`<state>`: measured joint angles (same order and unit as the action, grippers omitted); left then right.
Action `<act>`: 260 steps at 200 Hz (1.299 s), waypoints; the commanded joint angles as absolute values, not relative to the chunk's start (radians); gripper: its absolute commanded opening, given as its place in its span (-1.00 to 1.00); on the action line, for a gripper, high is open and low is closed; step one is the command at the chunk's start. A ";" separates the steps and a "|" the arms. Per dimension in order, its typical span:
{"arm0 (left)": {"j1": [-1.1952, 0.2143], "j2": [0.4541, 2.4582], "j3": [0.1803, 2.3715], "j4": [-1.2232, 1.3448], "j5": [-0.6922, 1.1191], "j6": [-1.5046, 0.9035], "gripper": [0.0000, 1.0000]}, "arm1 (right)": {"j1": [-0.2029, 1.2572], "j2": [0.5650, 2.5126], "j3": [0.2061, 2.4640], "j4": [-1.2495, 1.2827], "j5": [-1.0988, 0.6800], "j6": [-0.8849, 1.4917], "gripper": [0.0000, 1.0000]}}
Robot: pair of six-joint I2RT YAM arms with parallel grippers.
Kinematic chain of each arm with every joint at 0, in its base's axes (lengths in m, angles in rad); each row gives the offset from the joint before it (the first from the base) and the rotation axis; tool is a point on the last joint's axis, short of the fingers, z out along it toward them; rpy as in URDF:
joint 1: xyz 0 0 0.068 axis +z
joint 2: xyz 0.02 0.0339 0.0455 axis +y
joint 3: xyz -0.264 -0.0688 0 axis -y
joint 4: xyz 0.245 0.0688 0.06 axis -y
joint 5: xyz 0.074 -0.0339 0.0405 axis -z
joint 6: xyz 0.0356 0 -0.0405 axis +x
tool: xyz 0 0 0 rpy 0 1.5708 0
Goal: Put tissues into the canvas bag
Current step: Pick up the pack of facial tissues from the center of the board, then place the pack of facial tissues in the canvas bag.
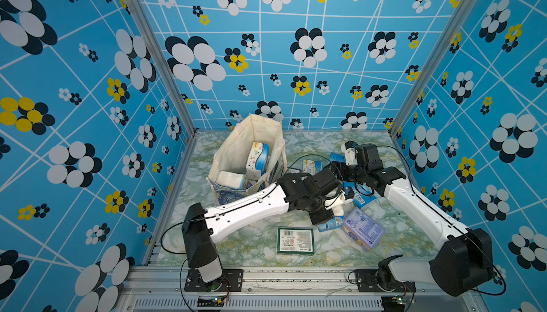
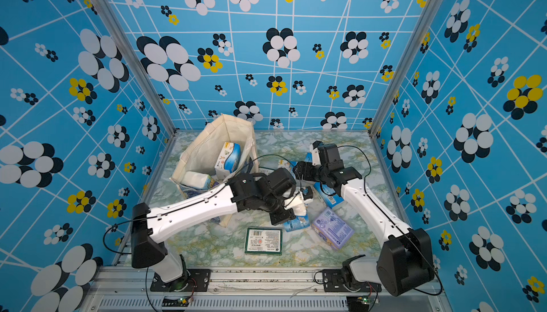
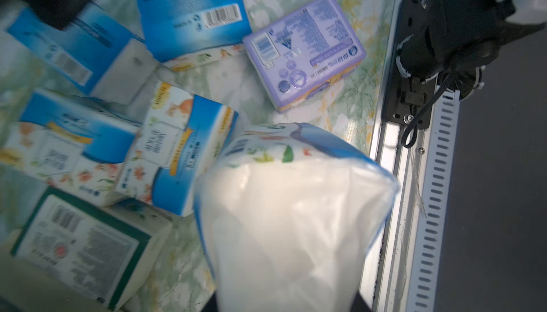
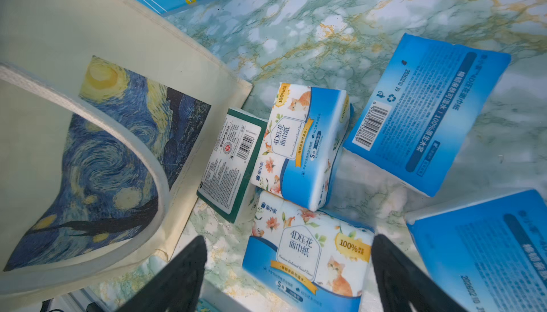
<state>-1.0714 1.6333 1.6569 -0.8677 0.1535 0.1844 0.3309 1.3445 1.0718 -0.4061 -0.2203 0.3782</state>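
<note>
The canvas bag (image 1: pixel 236 147) stands open at the back left of the table, cream with a blue swirl print (image 4: pixel 112 153). Two tissue packs (image 1: pixel 257 156) lie inside it. My left gripper (image 1: pixel 340 204) is shut on a blue-and-white tissue pack (image 3: pixel 290 207), whose white end fills the left wrist view. That pack (image 2: pixel 296 223) hangs down to the table's middle. My right gripper (image 4: pixel 288 241) is open above a floral blue pack (image 4: pixel 307 254), beside the bag. Loose tissues lie around: a lavender pack (image 1: pixel 363 230), a green-labelled one (image 1: pixel 295 241) and several blue ones (image 4: pixel 426 112).
Patterned blue walls close in the table on three sides. An aluminium rail (image 1: pixel 266 275) with the arm mounts runs along the front edge. The right arm's black base (image 3: pixel 414 73) sits close to the lavender pack (image 3: pixel 305 53). Both forearms cross the middle of the table.
</note>
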 commanded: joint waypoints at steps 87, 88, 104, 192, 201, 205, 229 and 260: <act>-0.647 1.272 1.616 -0.736 -0.247 0.064 -0.46 | 0.340 1.374 1.185 -0.395 -0.290 0.342 0.74; -0.643 1.271 1.614 -0.734 -0.251 0.063 -0.46 | 0.341 1.374 1.188 -0.395 -0.291 0.342 0.74; -0.593 1.266 1.571 -0.688 -0.296 0.066 -0.46 | 0.371 1.373 1.228 -0.398 -0.302 0.346 0.74; -0.496 1.211 1.398 -0.428 -0.364 0.100 -0.47 | 0.601 1.513 1.394 -0.238 -0.356 0.449 0.72; -0.490 1.203 1.387 -0.412 -0.372 0.107 -0.47 | 0.615 1.537 1.411 -0.225 -0.356 0.458 0.73; -0.489 1.198 1.381 -0.404 -0.376 0.111 -0.47 | 0.623 1.548 1.422 -0.223 -0.354 0.460 0.73; -0.468 1.177 1.358 -0.381 -0.370 0.117 -0.47 | 0.650 1.615 1.491 -0.234 -0.303 0.462 0.72; -0.438 1.184 1.345 -0.376 -0.356 0.121 -0.47 | 0.668 1.680 1.538 -0.213 -0.308 0.487 0.73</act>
<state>-0.4610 1.1961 1.3674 -0.4454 -0.3458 0.1024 0.6556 1.6539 1.4925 -0.2516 -0.3168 0.4538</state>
